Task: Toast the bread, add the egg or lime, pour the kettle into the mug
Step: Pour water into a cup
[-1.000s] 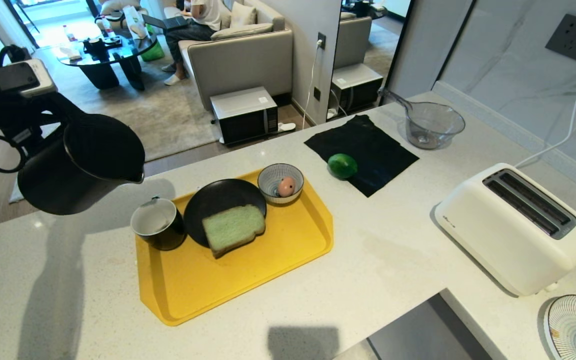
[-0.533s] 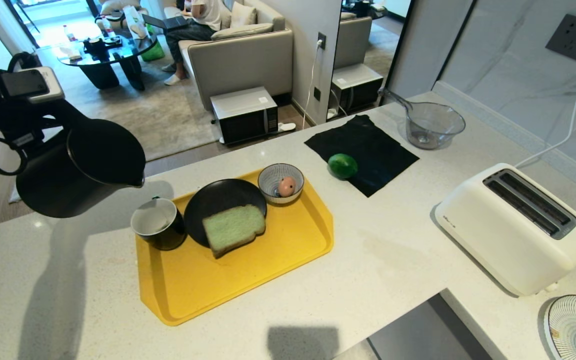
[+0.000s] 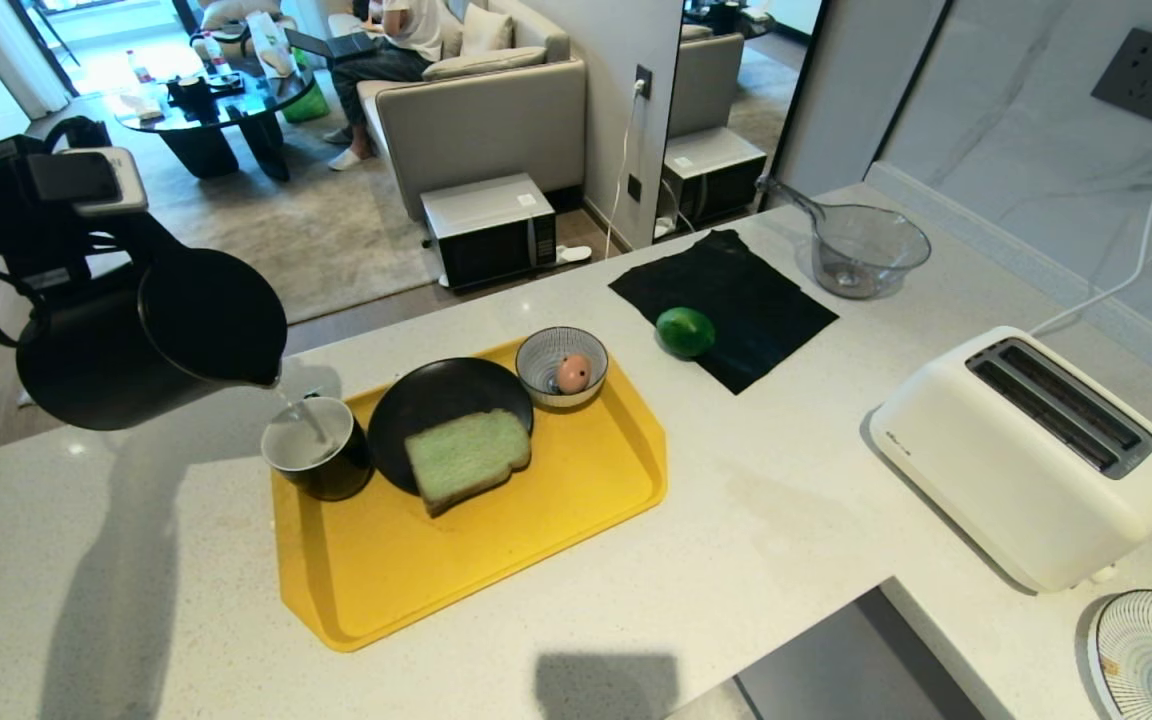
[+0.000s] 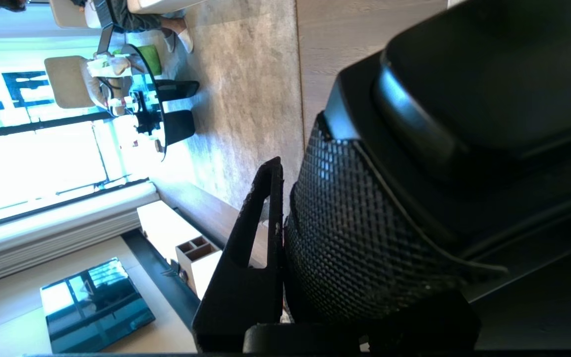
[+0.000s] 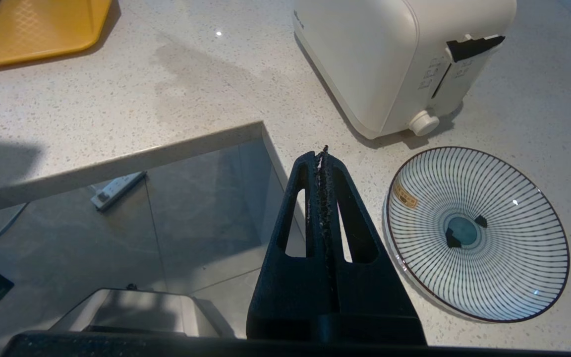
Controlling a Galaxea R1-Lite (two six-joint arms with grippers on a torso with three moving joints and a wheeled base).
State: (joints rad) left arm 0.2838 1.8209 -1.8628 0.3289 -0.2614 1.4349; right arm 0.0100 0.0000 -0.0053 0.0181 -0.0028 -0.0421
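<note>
Kettle (image 3: 151,345) is held up at the left, tipped w/ spout down over the mug (image 3: 317,447); a thin stream of water runs from spout into the mug. Left pincer (image 4: 285,238) is clenched on the kettle's textured handle, seen close-up in the left wrist view; in the head view the arm sits behind and left of the kettle body.

Mug stands on the left end of the yellow tray (image 3: 496,570), touching or just beside the black plate (image 3: 436,395). Bread (image 3: 467,457) lies flat on that plate, its near edge hanging over the rim toward the tray. Behind the plate, at the tray's far corner, a striped bowl (image 3: 546,352) holds the egg (image 3: 571,373). Lime (image 3: 685,331) sits off the tray to the right, on the near-left edge of a black cloth (image 3: 746,290). A clear glass bowl (image 3: 866,250) w/ handle is beyond the cloth.

Toaster (image 3: 1036,455) stands well right of the tray on the white surface (image 3: 786,520), slots empty, cord going to the wall. A striped plate (image 5: 479,233) lies just beside the toaster at the near-right corner.

Right pincer (image 5: 323,163) is clenched shut on nothing, parked low near the surface's edge, by the striped plate.

Background: a person sits on a sofa (image 3: 481,110) in the room beyond.
</note>
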